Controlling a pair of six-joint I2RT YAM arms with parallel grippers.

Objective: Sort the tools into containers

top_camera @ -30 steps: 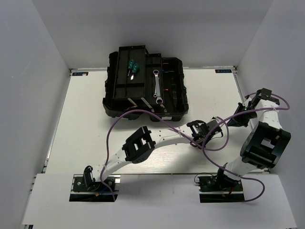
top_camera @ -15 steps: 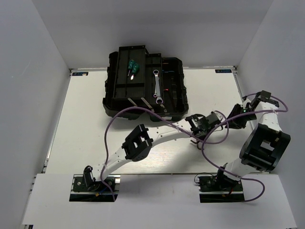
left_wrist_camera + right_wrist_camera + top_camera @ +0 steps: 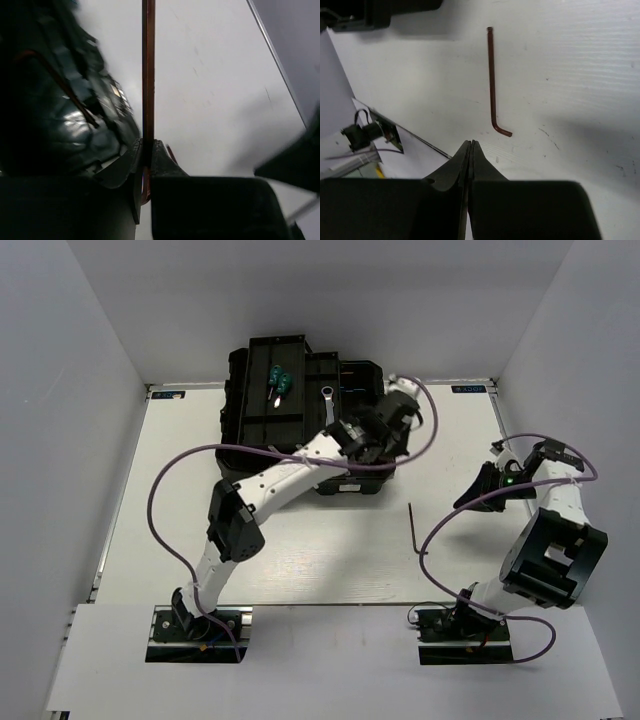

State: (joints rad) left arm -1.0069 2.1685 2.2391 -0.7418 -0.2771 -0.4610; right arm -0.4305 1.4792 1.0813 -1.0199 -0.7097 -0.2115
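Within left tool hex key is half-hidden.

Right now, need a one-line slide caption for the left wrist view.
Left claw shut on a thin reddish-brown hex key; black toolbox at frame left, white table behind.

hex key: table bare left, cable just right | toolbox: left arm overhead
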